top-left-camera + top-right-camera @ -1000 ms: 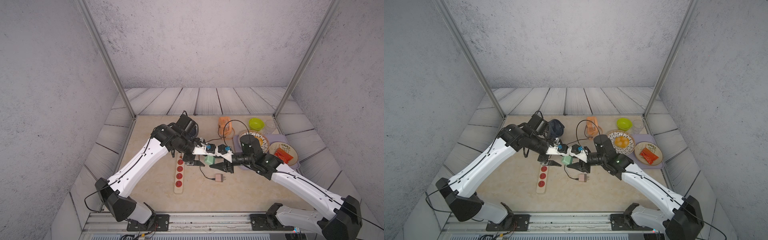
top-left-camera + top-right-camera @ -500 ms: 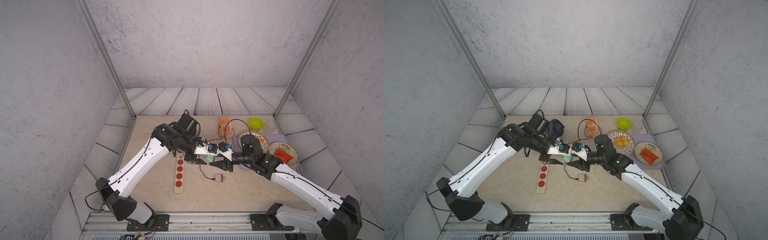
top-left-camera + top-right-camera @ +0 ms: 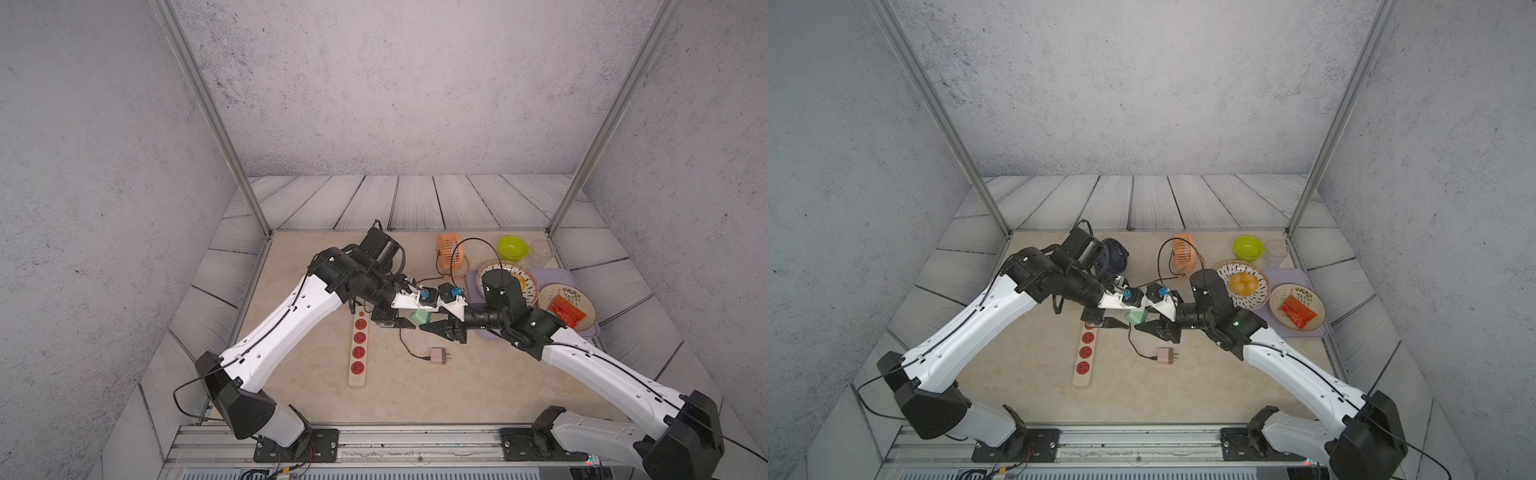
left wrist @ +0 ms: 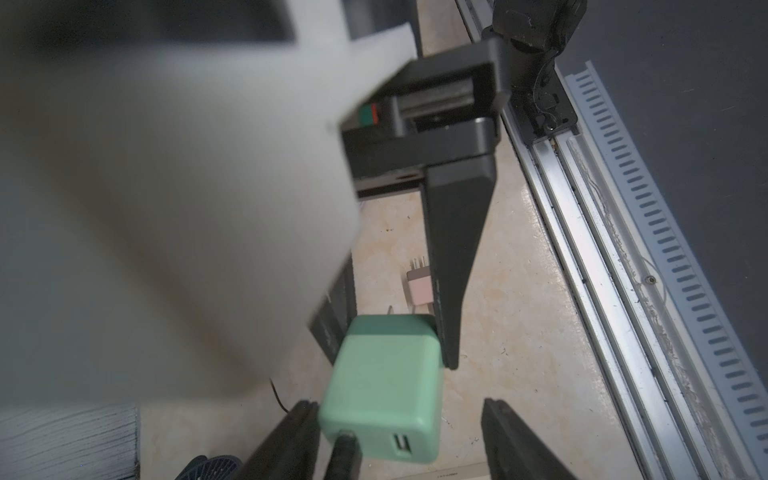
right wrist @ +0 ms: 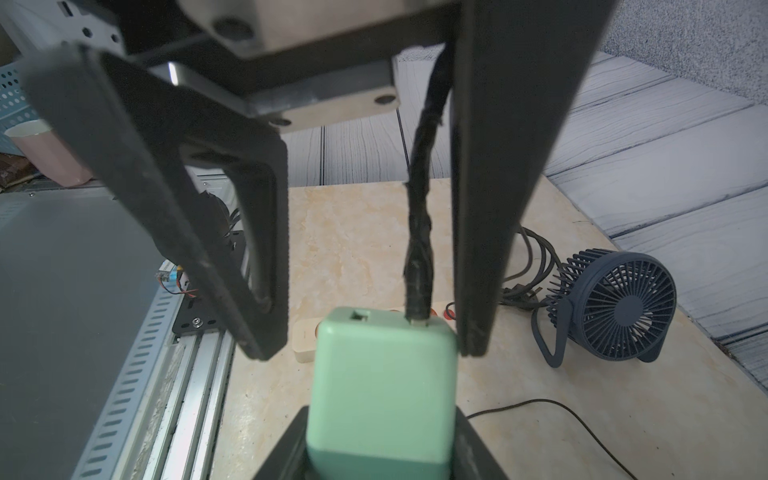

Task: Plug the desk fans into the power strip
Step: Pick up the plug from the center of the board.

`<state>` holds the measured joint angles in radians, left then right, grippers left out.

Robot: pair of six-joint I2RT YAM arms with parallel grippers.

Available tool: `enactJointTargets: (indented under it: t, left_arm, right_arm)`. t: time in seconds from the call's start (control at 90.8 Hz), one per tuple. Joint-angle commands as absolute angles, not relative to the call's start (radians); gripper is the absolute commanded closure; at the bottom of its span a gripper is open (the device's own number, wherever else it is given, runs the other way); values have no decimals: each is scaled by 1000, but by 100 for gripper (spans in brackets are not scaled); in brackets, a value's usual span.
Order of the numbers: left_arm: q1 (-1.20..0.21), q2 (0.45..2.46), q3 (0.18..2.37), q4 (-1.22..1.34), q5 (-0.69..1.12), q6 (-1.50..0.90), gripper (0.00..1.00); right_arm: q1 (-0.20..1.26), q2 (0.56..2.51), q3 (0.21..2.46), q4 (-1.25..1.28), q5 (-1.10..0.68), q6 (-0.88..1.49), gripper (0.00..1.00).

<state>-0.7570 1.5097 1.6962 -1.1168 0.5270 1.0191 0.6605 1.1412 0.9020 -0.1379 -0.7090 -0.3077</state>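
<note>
While the right gripper (image 3: 1143, 325) clamps a mint-green plastic cube adapter (image 5: 384, 374), the left gripper (image 4: 401, 409) stands parted around it, one finger gapped; the long cream-beige power strip (image 3: 358, 353) with red sockets lies flat under the left arm.

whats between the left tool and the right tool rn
The green adapter, with a black cable plugged in. The right tool clamps it; the left tool stands open around it. Both wrist views show it.

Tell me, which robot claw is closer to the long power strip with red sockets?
Left. The left gripper hovers beside the far end of the power strip. The right gripper, shut on the green USB charger, sits farther off, on the left gripper's other side.
</note>
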Motion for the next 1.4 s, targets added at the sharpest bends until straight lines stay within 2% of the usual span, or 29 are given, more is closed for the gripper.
enactJointTargets:
  t: [0.0, 0.198, 0.374, 0.649, 0.793, 0.936, 1.156, 1.299, 1.387]
  left_arm:
    - [-773, 1528, 1699, -1132, 530, 981, 36]
    - [-776, 1528, 1683, -1106, 498, 951, 40]
    - [-776, 1530, 1670, -1063, 457, 893, 39]
    - [-778, 1529, 1669, -1062, 481, 873, 41]
    - [-779, 1531, 1658, -1057, 468, 884, 35]
    - [-787, 1532, 1656, -1055, 469, 884, 35]
    - [-790, 1534, 1652, -1054, 463, 888, 46]
    - [-791, 1534, 1653, -1054, 458, 890, 57]
    - [-791, 1532, 1658, -1056, 459, 888, 58]
  right_arm:
    - [658, 1111, 899, -60, -718, -296, 100]
    - [657, 1079, 858, 24, -692, -289, 100]
    - [657, 1065, 844, 38, -691, -322, 100]
    - [658, 1057, 828, 55, -695, -367, 100]
    - [657, 1054, 829, 60, -699, -367, 100]
    - [657, 1055, 833, 64, -697, -366, 100]
    - [658, 1051, 834, 64, -696, -365, 100]
    - [658, 1051, 834, 66, -688, -361, 100]
    - [658, 1050, 833, 69, -674, -356, 100]
